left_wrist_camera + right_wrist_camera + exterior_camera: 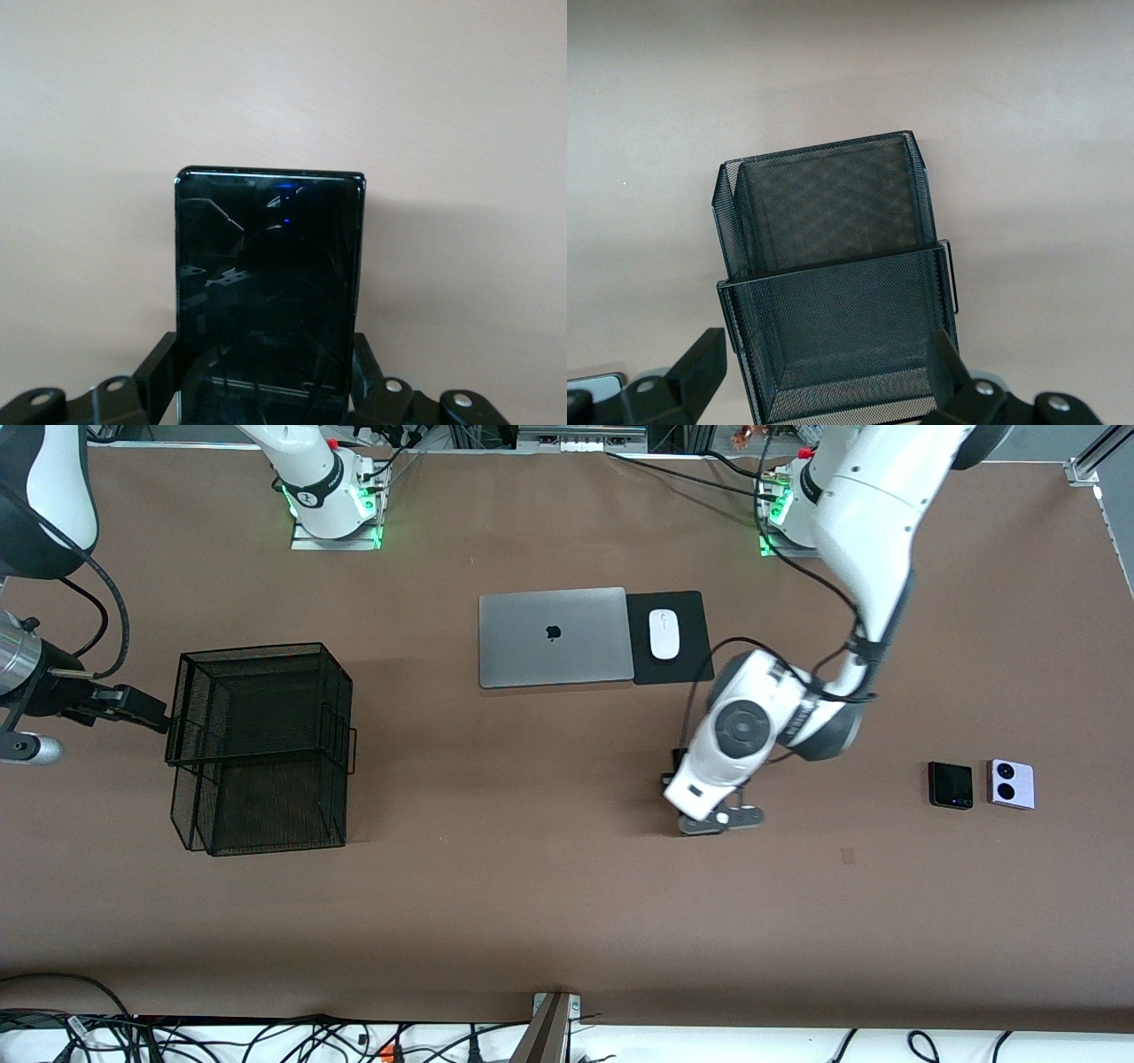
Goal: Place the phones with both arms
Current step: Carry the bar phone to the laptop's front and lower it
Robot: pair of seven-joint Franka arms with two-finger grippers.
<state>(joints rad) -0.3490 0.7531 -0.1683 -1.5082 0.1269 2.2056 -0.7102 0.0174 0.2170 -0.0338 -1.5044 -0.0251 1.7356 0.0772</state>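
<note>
A long black phone [270,283] sits between the fingers of my left gripper [266,356], which is shut on its long edges. In the front view the left gripper [711,819] hangs over bare table, and the white hand hides the phone there. A small dark squarish phone [951,785] and a lavender-white phone [1011,784] with two black circles lie side by side toward the left arm's end. My right gripper [146,710] stands open beside the black mesh basket [266,806]. In the right wrist view that basket [833,212] fills the space past the right gripper [824,359].
A closed grey laptop [554,638] lies at the table's middle, toward the robots' bases. Beside it a white mouse [664,634] rests on a black pad [687,664]. Cables run along the table's front edge.
</note>
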